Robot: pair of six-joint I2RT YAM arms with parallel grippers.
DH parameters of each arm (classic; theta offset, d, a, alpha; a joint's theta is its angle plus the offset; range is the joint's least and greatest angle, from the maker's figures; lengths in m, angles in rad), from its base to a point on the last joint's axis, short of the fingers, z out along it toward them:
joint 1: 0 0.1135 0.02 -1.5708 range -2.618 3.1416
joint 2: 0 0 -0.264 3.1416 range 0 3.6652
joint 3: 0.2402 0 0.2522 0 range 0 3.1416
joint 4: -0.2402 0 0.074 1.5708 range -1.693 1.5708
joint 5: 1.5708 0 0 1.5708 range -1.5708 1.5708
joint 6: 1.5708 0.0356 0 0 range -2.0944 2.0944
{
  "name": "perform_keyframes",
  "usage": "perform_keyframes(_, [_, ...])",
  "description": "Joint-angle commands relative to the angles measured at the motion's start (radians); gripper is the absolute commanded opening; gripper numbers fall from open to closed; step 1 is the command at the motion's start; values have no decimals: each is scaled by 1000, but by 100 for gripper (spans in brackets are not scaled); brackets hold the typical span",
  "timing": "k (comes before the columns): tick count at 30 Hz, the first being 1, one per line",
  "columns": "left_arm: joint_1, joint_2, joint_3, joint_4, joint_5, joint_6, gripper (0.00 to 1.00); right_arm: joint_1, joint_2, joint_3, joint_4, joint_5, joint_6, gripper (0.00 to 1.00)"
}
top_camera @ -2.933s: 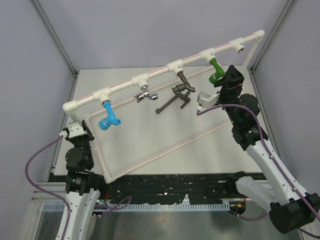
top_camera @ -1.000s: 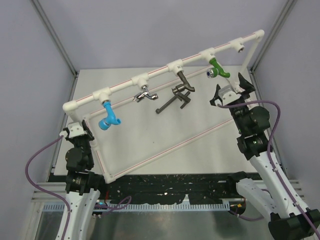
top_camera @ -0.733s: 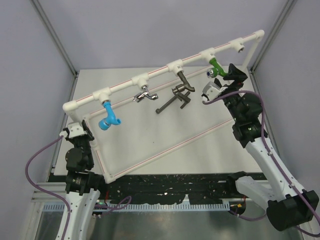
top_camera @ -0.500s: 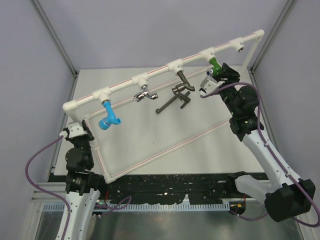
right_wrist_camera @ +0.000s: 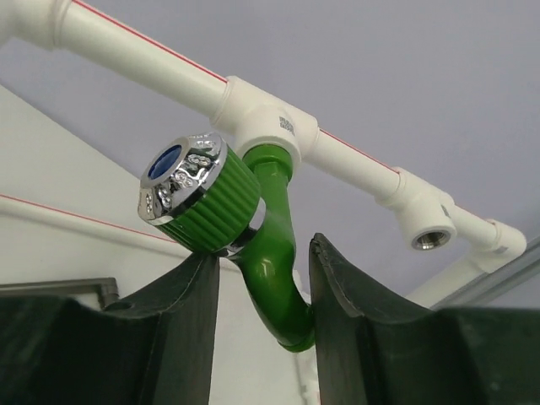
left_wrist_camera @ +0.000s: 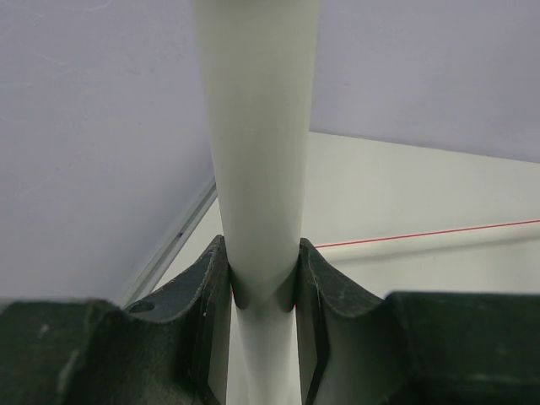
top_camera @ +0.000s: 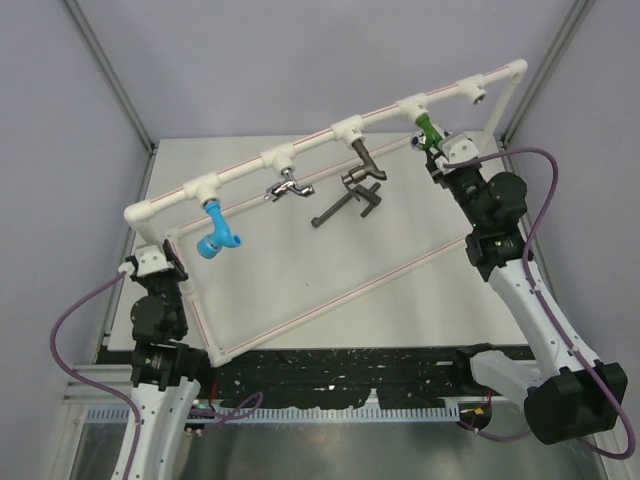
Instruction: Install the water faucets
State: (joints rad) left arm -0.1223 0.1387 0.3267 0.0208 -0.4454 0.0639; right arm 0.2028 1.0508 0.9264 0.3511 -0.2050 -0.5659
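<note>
Green faucet [right_wrist_camera: 272, 253] sits in the fourth tee from the left end of the white pipe frame [top_camera: 240, 172], spout hanging down. Right gripper [right_wrist_camera: 263, 253] straddles the spout, fingers clamped on it. Left gripper [left_wrist_camera: 261, 283] is clamped on the frame's near-left upright. Blue faucet [top_camera: 215, 238], chrome faucet [top_camera: 288, 188] and bronze faucet [top_camera: 365, 168] hang from the frame's other tees. T-handled faucet [top_camera: 338, 210] lies under its top rail.
</note>
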Motion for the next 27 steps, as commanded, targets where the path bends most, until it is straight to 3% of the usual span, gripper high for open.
perform_keyframes(1, [4, -45, 37, 87, -32, 53, 0, -2, -11, 38, 313, 105, 908, 5])
perform_keyframes(5, [4, -51, 37, 85, -39, 54, 0, -14, -43, 35, 270, 107, 875, 7])
perform_keyframes(6, [4, -53, 37, 87, -41, 54, 0, -13, -52, 25, 253, 104, 850, 25])
perform_keyframes(8, [4, -53, 37, 87, -39, 53, 0, -14, -95, 8, 214, 90, 746, 51])
perform_keyframes(11, [3, -45, 40, 85, -36, 48, 0, -14, -202, -64, 134, 117, 597, 73])
perform_keyframes(13, [4, -37, 41, 84, -38, 45, 0, -14, -288, -147, 129, 169, 610, 93])
perform_keyframes(20, [4, 24, 77, 67, -18, -10, 0, -16, -604, -466, 126, 325, 759, 96])
perform_keyframes(24, [6, 116, 135, 50, -6, -36, 1, -14, -849, -606, 55, 368, 733, 96])
perform_keyframes(27, [6, 166, 178, 35, -1, -47, 10, -2, -957, -630, -106, 403, 695, 95])
